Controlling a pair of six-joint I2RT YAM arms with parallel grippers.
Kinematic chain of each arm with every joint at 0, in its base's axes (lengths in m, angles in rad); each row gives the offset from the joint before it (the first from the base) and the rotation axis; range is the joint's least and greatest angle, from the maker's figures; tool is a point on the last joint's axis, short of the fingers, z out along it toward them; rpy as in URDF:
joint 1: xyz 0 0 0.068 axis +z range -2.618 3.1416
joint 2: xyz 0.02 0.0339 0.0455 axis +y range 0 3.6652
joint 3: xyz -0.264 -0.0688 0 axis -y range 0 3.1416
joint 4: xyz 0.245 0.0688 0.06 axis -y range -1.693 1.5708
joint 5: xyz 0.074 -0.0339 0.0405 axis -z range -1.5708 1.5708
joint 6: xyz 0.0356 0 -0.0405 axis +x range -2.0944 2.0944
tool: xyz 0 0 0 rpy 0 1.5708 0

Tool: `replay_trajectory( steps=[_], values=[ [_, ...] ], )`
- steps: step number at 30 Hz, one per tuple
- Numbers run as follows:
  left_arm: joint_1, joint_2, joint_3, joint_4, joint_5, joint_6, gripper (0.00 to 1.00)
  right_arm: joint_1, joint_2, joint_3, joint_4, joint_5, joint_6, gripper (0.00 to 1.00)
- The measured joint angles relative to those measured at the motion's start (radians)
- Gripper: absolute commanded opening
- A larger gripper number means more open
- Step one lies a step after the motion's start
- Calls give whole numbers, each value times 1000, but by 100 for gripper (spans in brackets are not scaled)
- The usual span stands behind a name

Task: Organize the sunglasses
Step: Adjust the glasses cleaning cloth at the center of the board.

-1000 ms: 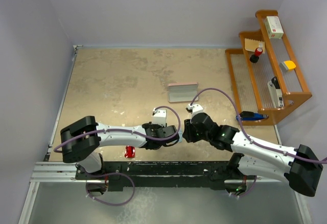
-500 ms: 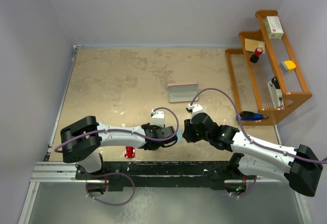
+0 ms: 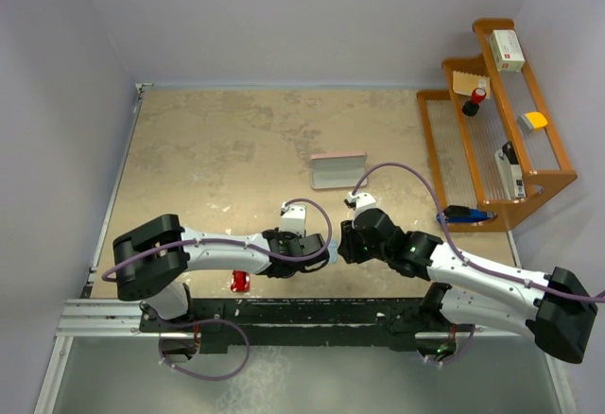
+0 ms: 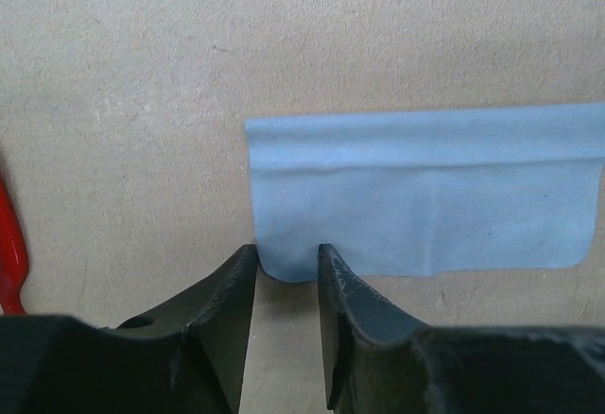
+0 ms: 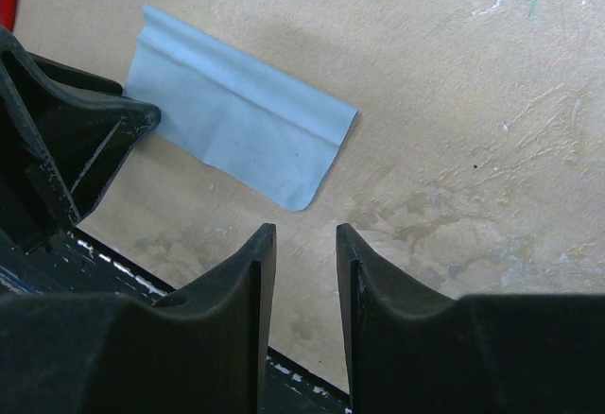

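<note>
The red sunglasses (image 3: 240,282) lie at the table's near edge, left of both grippers; a red sliver of them shows in the left wrist view (image 4: 11,244). The light blue cloth (image 4: 425,197) lies folded flat on the table. My left gripper (image 4: 286,251) is open, with the cloth's near left corner between its fingertips. My right gripper (image 5: 305,230) is open and empty, just short of the cloth's (image 5: 241,121) other end. In the top view the left gripper (image 3: 324,250) and the right gripper (image 3: 344,243) face each other, hiding most of the cloth. The pink case (image 3: 337,170) lies beyond them.
A wooden rack (image 3: 492,140) with small items stands at the right. A blue object (image 3: 465,214) lies at its foot. A metal rail (image 3: 104,315) runs along the near edge.
The left gripper has shifted very slightly to the left. The sunglasses and case have not moved.
</note>
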Motion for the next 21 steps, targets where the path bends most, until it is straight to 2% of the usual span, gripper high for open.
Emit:
replay_trajectory(
  steps=[12, 17, 21],
  values=[
    [0, 6, 0, 19, 2, 3, 22, 0, 0, -3, 0, 1, 0, 34],
    [0, 8, 0, 25, 2, 3, 14, 0, 0, -4, 0, 1, 0, 34],
    [0, 8, 0, 27, 2, 3, 3, 0, 0, -3, 0, 0, 0, 34]
  ],
)
